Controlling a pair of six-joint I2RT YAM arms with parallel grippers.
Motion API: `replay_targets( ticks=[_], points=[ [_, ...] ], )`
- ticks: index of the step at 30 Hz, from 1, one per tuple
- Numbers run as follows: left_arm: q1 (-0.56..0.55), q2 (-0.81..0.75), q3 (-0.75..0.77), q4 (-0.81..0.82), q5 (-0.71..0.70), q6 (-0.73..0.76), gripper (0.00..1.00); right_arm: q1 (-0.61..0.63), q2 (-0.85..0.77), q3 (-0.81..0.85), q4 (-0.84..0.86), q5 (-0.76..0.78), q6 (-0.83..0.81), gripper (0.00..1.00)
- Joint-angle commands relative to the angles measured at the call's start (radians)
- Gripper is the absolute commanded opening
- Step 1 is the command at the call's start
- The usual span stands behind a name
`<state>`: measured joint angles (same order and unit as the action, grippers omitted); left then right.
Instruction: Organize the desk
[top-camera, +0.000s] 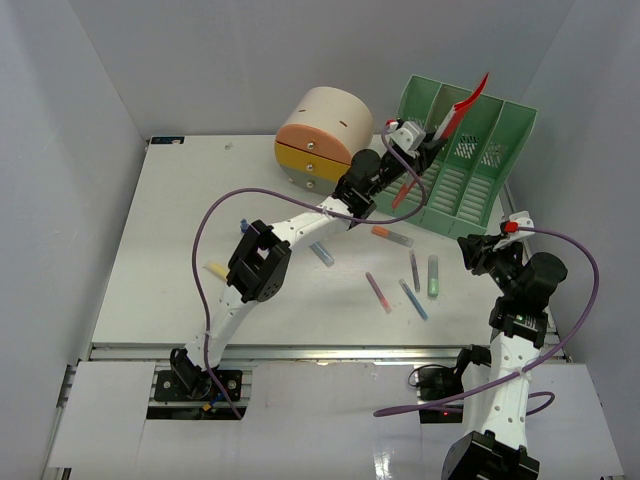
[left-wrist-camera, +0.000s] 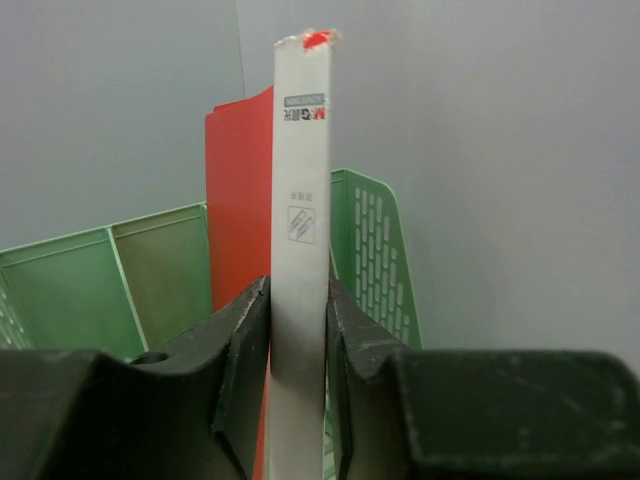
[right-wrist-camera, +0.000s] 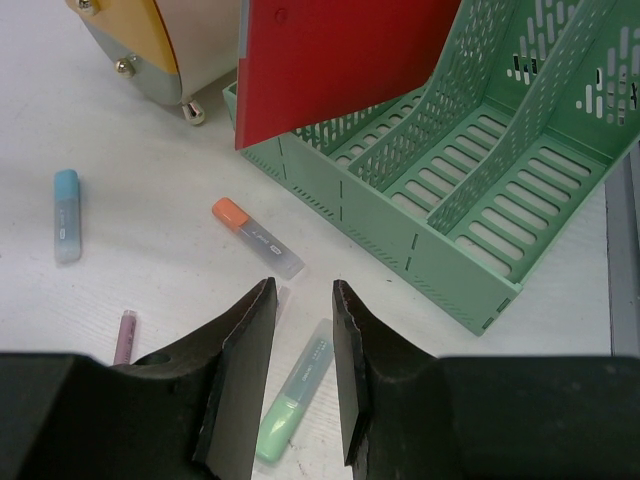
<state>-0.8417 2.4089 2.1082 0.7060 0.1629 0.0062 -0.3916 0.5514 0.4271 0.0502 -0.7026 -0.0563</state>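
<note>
One white desk (top-camera: 170, 220) fills the floor of the walled cell, and both arm bases sit at its near edge. At its far side stand two containers: one cream round drawer unit (top-camera: 325, 115), showing an orange drawer front above a yellow one, and just to its right one green slotted file rack (top-camera: 500, 150). How many bays the rack has cannot be counted, as an arm and a folder cover its left end. There is one red folder (right-wrist-camera: 340, 60), held tilted with its lower end over that left end of the rack. Whether it touches the rack floor cannot be told. The left pincer (left-wrist-camera: 299, 310) is reached across to the rack. Its two fingers (left-wrist-camera: 245, 350) lie against both sides of the folder's white spine, pinching it. The right pincer (right-wrist-camera: 304, 300) hangs above the desk in front of the rack with its jaws slightly spread and nothing between them. Eight highlighters lie loose on the desk in the top view. One yellow highlighter (top-camera: 215, 270) lies apart at the left, and a blue one is mostly hidden by the left arm. Another blue one (top-camera: 322, 252), an orange-capped one (top-camera: 392, 236), a pink one (top-camera: 378, 292), a third blue one (top-camera: 412, 298), a dark one (top-camera: 414, 270) and a green one (top-camera: 433, 275) are scattered before the rack. Five of these show in the right wrist view.
</note>
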Motion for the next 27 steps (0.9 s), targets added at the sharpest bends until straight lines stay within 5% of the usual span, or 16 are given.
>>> replay_targets(
  ticks=[1, 7, 11, 24, 27],
  points=[
    [-0.005, -0.083, -0.012, -0.133, -0.007, 0.046, 0.33, -0.004, -0.009, 0.006, 0.034, 0.002, -0.002, 0.36],
    [-0.005, -0.066, 0.0, -0.185, -0.036, 0.065, 0.24, -0.004, -0.015, 0.006, 0.033, 0.007, -0.005, 0.36],
    [-0.005, -0.068, 0.004, -0.184, -0.039, 0.056, 0.0, -0.004, -0.017, 0.006, 0.033, 0.009, -0.006, 0.36],
    [0.007, -0.187, -0.074, -0.059, -0.039, 0.051, 0.0, -0.003, -0.018, 0.004, 0.034, -0.021, -0.01, 0.36],
    [0.007, -0.196, -0.098, -0.057, -0.036, 0.048, 0.0, -0.004, 0.023, 0.021, 0.055, -0.1, 0.002, 0.47]
  ],
)
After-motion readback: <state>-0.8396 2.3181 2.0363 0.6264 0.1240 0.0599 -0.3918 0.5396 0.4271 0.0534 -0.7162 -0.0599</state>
